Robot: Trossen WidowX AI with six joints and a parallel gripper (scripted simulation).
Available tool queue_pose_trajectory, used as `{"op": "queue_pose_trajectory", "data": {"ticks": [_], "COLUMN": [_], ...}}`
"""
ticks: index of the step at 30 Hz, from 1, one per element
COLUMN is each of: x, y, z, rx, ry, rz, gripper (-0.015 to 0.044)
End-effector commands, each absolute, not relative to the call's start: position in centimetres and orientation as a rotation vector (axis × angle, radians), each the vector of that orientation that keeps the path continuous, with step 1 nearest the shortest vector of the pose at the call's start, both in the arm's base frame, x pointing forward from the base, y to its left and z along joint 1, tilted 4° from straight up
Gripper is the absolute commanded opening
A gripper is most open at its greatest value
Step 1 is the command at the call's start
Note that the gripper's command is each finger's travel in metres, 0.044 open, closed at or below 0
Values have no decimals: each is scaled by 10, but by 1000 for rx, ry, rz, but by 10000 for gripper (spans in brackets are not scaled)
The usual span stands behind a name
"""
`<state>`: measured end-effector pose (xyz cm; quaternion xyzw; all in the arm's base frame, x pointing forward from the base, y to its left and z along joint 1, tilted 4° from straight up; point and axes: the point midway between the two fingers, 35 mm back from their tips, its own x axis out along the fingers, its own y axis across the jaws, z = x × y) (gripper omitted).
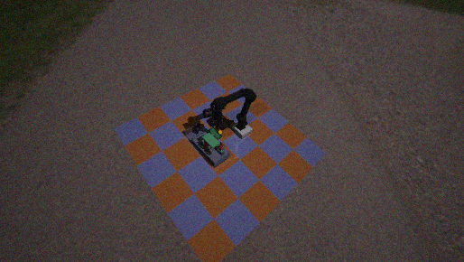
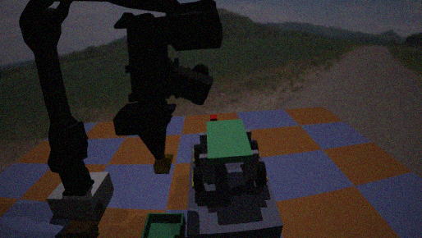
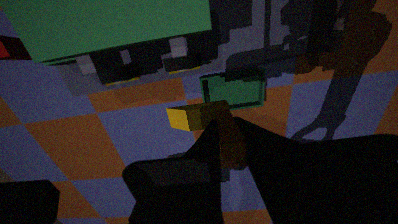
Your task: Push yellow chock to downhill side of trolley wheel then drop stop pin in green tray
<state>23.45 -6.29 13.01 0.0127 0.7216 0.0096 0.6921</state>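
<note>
My gripper (image 2: 161, 155) (image 3: 224, 122) (image 1: 218, 128) is shut on the orange handle of the yellow chock (image 2: 163, 164) (image 3: 179, 119) (image 1: 220, 132). It holds the chock low over the checkered floor, a short way to the left of the trolley in the exterior view. The chock is apart from the wheels. The trolley (image 2: 227, 137) (image 3: 115, 25) (image 1: 210, 139) has a green top and dark wheels and stands on the grey ramp (image 2: 271, 219) (image 1: 220, 157). The red-headed stop pin (image 2: 213, 117) (image 3: 2, 50) stands at the trolley's far end. The green tray (image 2: 164, 228) (image 3: 235, 91) lies by the ramp's low end.
The arm's grey base block (image 2: 80, 197) (image 1: 244, 131) stands left of the ramp, near the tray. The floor is a blue and orange checkered mat (image 2: 328, 164) (image 1: 217, 199) with rough ground around it. The scene is dim.
</note>
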Motion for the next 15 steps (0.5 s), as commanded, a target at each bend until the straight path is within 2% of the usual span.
{"op": "queue_pose_trajectory", "data": {"ticks": [1, 15], "x": [240, 257], "y": [-79, -130], "z": [130, 127], "rx": [17, 14], "ry": [1605, 1604], "rz": [18, 15], "gripper": [0, 0]}}
